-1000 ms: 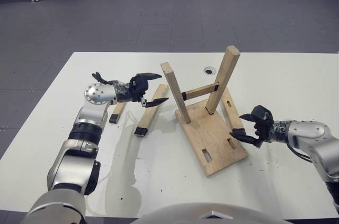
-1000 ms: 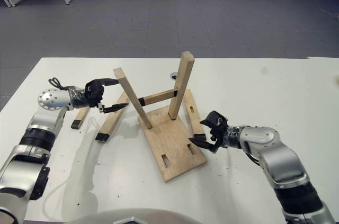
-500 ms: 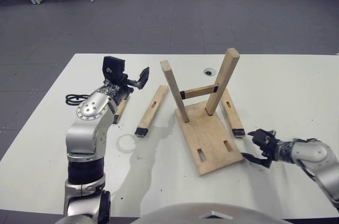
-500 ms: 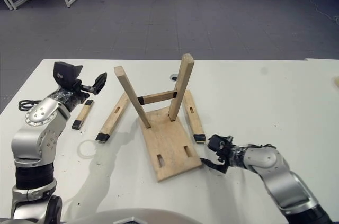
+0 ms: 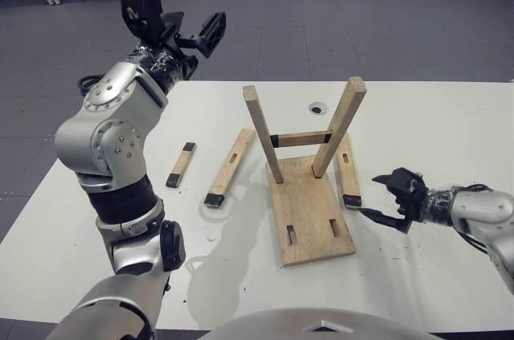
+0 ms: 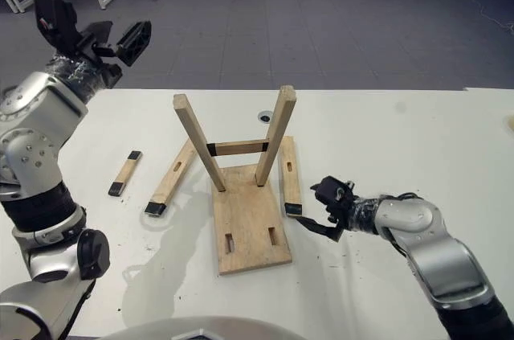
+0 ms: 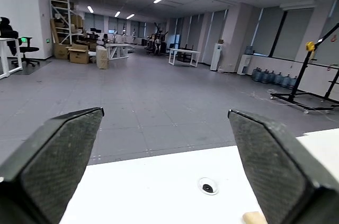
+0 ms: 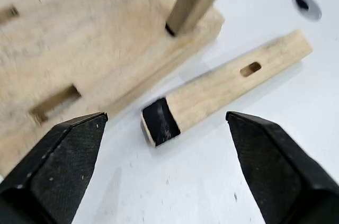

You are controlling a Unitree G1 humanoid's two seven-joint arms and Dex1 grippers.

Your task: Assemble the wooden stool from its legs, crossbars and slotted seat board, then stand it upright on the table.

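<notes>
We see the board (image 5: 309, 211) lying flat near the middle of the white surface (image 5: 434, 123), with two legs standing in its far end. The left standing leg (image 5: 263, 135) and the right standing leg (image 5: 338, 127) lean away from each other, so their tops are wider apart than their feet. A crossbar (image 5: 301, 139) joins them partway up, with a black band at its left end. Two slots (image 5: 291, 235) stay unfilled at the board's near end. The right loose leg (image 5: 348, 171) lies flat just beside the board's right edge, with its black cap (image 8: 160, 122) towards us; we cannot tell whether leg and board touch. The left loose leg (image 5: 230, 165) lies flat to the left of the board, apart from it, black-capped end near. Farther left lies a short bar (image 5: 181, 165) with dark ends. A round hole (image 5: 318, 106) sits in the surface beyond the standing legs. The right gripper (image 5: 384, 198) hangs low over the surface, right of the board and close to the capped end of the right loose leg. Its fingers are spread and it grasps nothing. The left gripper (image 5: 178, 22) is raised high at the far left, above the far edge of the surface. It is released too, its pads (image 7: 55, 166) wide apart and pointing out over the room's floor.
</notes>
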